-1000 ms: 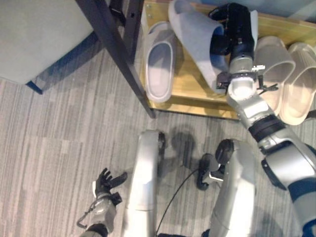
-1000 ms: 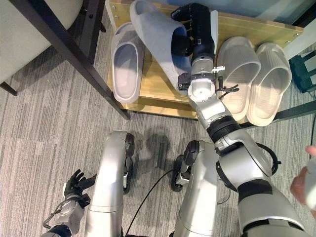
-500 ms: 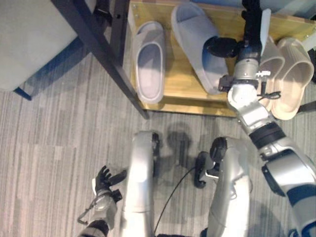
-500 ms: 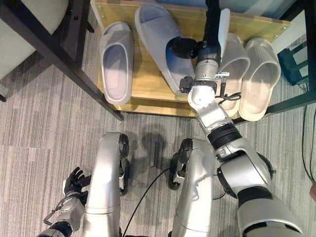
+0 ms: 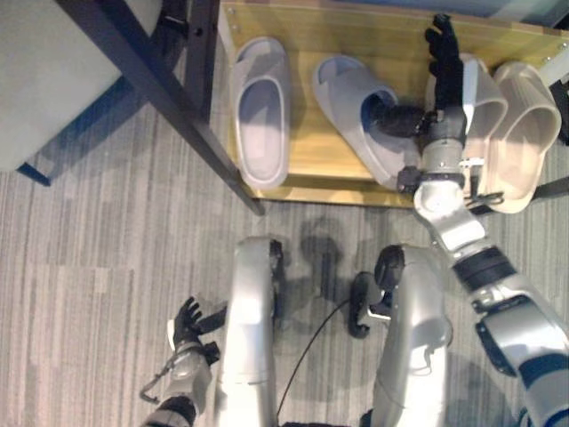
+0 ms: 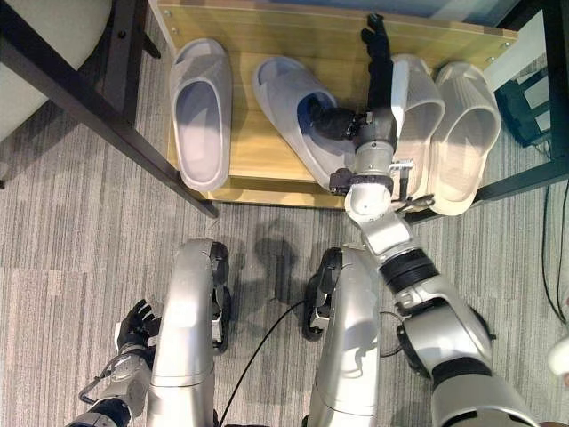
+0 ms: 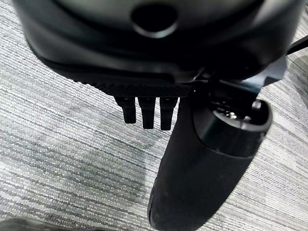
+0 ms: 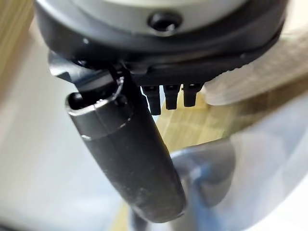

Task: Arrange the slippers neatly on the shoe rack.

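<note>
Four slippers lie on the wooden shoe rack point(image 6: 267, 22) across the top of the frame: a grey slipper point(image 6: 199, 111) at upper left, a second grey slipper point(image 6: 298, 111) lying skewed at centre, and a beige pair point(image 6: 462, 133) at upper right. The right hand point(image 6: 378, 84) has straight fingers point(image 6: 377, 44) over the beige pair and its thumb in the skewed slipper's opening; the left hand point(image 6: 135, 327) hangs relaxed, holding nothing, at lower left above the carpet. Probably light, squashy foam with some spring, so best taken by the strap or sidewall.

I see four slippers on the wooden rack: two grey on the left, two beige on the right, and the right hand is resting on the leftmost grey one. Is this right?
Not quite. In the left eye view the right hand is at the second grey slipper, its thumb in the opening, not the leftmost grey slipper. The rest holds.
</note>
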